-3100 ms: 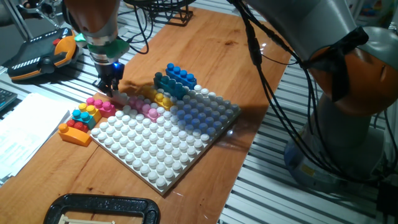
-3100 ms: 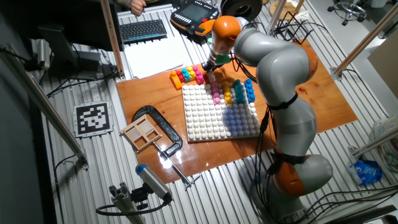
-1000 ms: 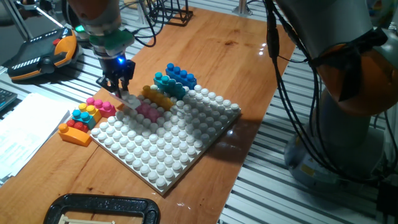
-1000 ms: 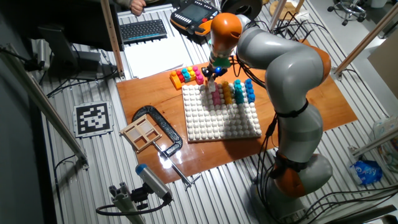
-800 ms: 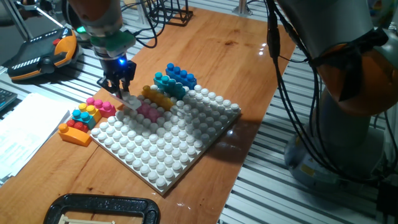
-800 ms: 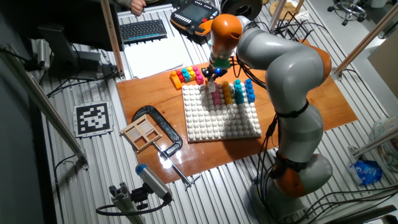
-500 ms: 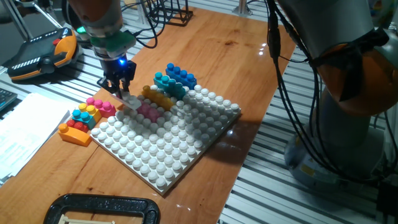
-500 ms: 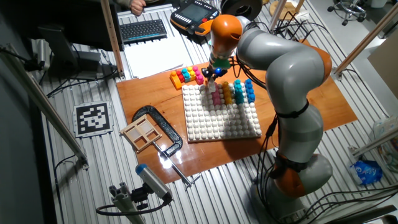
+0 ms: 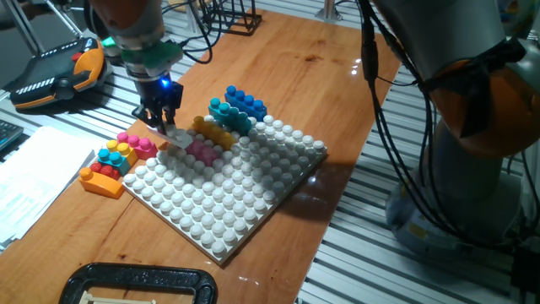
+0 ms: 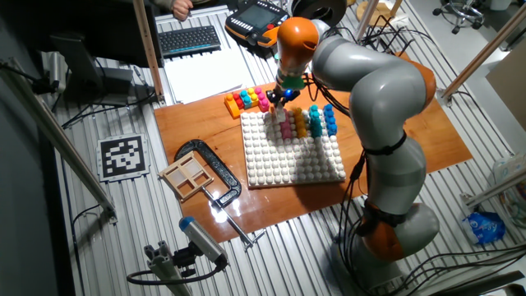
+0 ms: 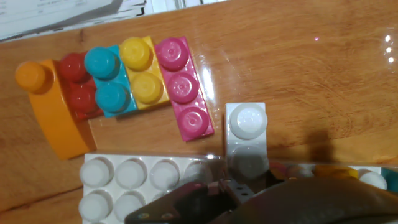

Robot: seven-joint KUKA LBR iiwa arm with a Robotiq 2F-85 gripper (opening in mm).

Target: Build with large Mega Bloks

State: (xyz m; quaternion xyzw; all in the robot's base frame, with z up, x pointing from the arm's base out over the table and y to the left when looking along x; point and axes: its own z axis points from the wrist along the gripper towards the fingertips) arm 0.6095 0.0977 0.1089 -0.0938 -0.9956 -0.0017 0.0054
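Observation:
My gripper point(image 9: 164, 127) is shut on a small white studded brick point(image 9: 175, 138) and holds it just above the far-left edge of the white baseplate point(image 9: 219, 203). In the hand view the white brick point(image 11: 247, 127) sticks out from the gripper point(image 11: 233, 186) over the wooden table. On the plate's far edge sit a pink brick point(image 9: 201, 151), a yellow-orange brick point(image 9: 213, 132), a cyan brick point(image 9: 228, 114) and a dark blue brick point(image 9: 246, 102). The other fixed view shows the gripper point(image 10: 277, 100) and the same row point(image 10: 306, 121).
A loose cluster of pink point(image 11: 183, 87), yellow, cyan point(image 11: 109, 78), red and orange point(image 11: 53, 118) bricks lies on the table left of the plate. A black clamp point(image 9: 143, 283) lies at the front, papers point(image 9: 34, 181) and a teach pendant point(image 9: 59, 76) to the left.
Since three seconds ago my gripper has risen from the plate's far-left edge with the white brick in it. Over the last second it has hardly moved.

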